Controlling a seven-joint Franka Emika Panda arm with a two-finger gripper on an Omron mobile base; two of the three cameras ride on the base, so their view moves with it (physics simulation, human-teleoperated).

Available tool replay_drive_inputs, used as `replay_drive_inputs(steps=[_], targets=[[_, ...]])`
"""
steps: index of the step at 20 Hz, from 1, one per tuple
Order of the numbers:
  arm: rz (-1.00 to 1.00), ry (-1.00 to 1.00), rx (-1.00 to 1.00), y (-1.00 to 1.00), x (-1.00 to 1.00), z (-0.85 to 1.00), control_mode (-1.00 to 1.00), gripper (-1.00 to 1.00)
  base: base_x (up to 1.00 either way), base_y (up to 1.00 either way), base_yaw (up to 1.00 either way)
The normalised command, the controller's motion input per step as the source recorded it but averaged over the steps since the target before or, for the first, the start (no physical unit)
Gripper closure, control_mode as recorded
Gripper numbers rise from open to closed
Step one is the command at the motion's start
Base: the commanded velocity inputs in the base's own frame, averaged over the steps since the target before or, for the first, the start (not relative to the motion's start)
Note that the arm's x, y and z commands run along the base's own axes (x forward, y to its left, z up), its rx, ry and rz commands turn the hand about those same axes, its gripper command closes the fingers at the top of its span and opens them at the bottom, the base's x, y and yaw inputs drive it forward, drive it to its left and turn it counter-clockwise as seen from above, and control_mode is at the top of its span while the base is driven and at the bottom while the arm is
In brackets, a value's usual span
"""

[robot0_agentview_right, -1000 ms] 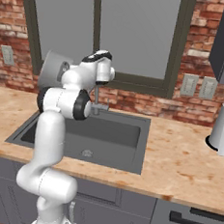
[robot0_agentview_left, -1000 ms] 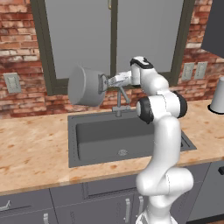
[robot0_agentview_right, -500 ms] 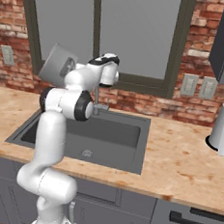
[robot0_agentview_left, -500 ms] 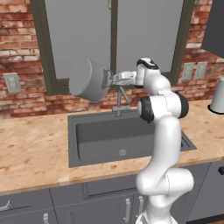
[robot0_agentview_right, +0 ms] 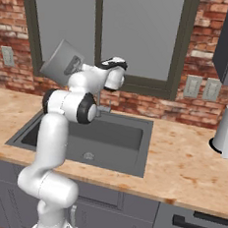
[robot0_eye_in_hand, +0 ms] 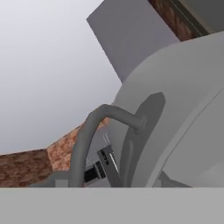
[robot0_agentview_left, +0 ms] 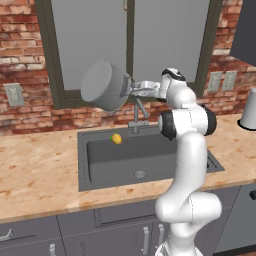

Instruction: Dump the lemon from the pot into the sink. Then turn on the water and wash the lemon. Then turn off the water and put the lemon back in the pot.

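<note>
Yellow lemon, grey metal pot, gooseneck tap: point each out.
Small yellow oval lemon [robot0_agentview_left: 116, 139]: left base view, middle of the fruit, in mid-air over the sink.
Round matte grey metal pot [robot0_agentview_left: 101, 85]: left base view, flat base, tipped over.
Slim grey gooseneck tap [robot0_agentview_left: 139, 111]: left base view, spout's stem.

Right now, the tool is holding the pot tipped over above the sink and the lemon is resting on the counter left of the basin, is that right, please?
Not quite. The tool does hold the pot tipped above the sink, but the lemon is not on the counter: in the left base view it is over the basin, just below the pot, near the back wall.
</note>
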Motion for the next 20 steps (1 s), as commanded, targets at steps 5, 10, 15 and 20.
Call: replay_drive_inputs(steps=[5,10,15,20], targets=[[-0.01,0.0,0.07,-0.23,-0.04,0.09,-1.0,1.0,0.0,0.0,0.0],[0.0,-0.03,0.07,-0.16,-0.4,0.27,-1.0,1.0,0.0,0.0,0.0],[0.0,-0.28,0.02,0.0,-0.97,0.64,-1.0,1.0,0.0,0.0,0.0],[0.0,-0.37,-0.02,0.11,-1.0,0.68,-1.0,1.0,0.0,0.0,0.0]])
